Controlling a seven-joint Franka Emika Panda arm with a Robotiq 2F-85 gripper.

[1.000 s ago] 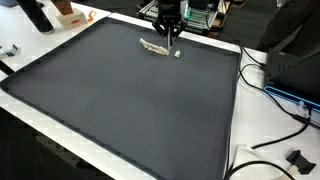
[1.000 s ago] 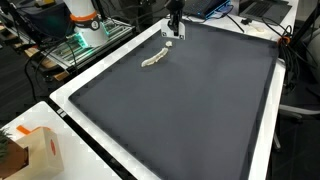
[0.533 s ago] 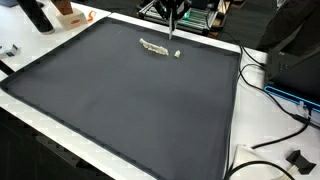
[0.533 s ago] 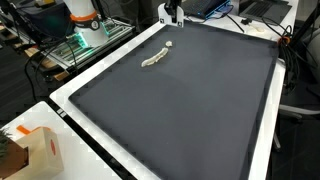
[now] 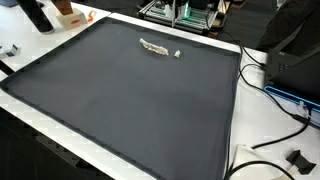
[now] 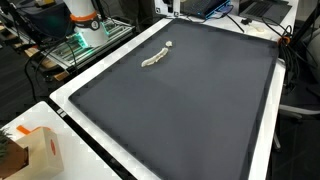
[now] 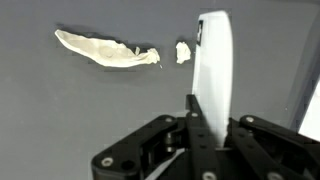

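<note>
In the wrist view my gripper is shut on a long white flat stick that juts out from between its dark fingers. It hangs above a dark grey mat. On the mat lie a crumpled pale strip and a small white lump just beyond its end, both apart from the stick. Both exterior views show the strip and the lump near the mat's far edge. The gripper itself is only just in sight at the top of those two views.
The mat covers most of a white table. Cables and a black box lie along one side. A cardboard box stands at a near corner, and a rack with an orange-and-white object is beyond the mat.
The gripper rose from just above the lump and strip and is now only partly in sight at the top of both exterior views. The strip and lump have stayed in place.
</note>
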